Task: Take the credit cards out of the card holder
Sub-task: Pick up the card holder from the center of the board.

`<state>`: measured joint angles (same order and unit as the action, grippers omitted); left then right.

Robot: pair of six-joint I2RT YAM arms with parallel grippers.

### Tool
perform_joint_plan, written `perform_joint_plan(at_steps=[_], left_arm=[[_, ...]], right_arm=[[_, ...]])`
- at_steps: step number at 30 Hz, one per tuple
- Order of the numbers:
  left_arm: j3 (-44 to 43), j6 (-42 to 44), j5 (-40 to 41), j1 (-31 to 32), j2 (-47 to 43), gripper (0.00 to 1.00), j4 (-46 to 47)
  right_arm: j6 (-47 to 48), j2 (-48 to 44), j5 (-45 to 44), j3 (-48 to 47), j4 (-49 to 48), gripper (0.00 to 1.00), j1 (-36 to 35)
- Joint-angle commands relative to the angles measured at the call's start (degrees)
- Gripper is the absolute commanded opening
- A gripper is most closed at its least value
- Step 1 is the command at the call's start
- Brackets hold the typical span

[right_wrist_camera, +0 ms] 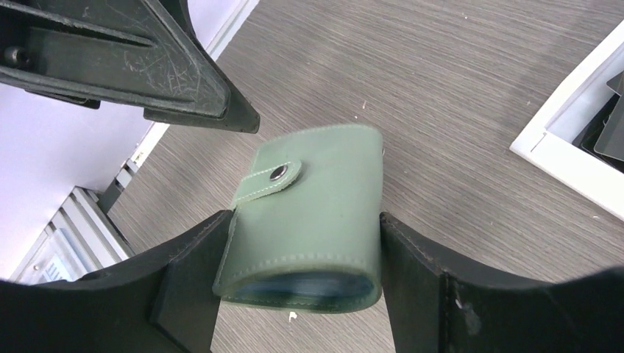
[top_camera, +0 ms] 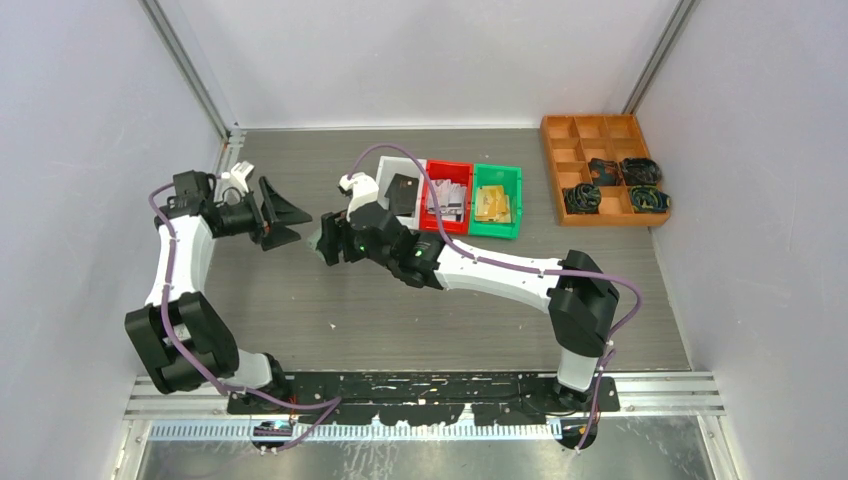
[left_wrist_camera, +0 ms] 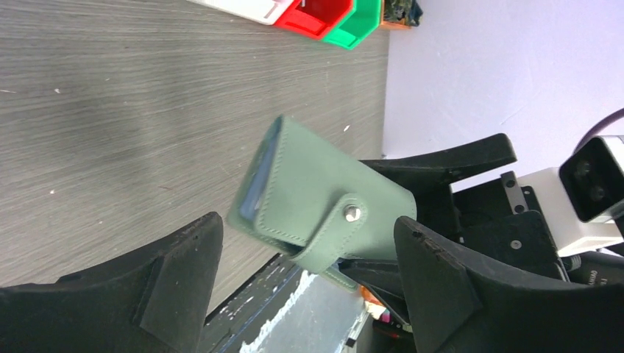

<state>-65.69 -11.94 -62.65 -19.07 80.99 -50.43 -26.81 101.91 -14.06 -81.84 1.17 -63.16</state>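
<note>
the right gripper [right_wrist_camera: 305,224] clamps the green card holder [right_wrist_camera: 313,198] by its two sides, tab snapped shut, up off the table [top_camera: 330,320] between the arms. the left gripper [left_wrist_camera: 309,224] stands wide open just beside it, touching nothing.

**Tight gap, open table**

The pale mint-green folding card holder [right_wrist_camera: 316,198] fills my right gripper [right_wrist_camera: 305,220]; my left gripper [top_camera: 288,220] stands spread just beside it. Grey wood-grain table [top_camera: 350,320] lies free underneath. White, red and green plastic bins [top_camera: 450,164] block the far side.
</note>
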Motion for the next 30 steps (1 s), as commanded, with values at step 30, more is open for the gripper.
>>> perform_joint_plan(at_steps=[30], left_arm=[[8.21,-27.96,-7.1,-3.08,-7.71,0.97,16.53]], right_arm=[[-0.59,-7.74,-9.75,1.4,-17.27,0.7,-0.08]])
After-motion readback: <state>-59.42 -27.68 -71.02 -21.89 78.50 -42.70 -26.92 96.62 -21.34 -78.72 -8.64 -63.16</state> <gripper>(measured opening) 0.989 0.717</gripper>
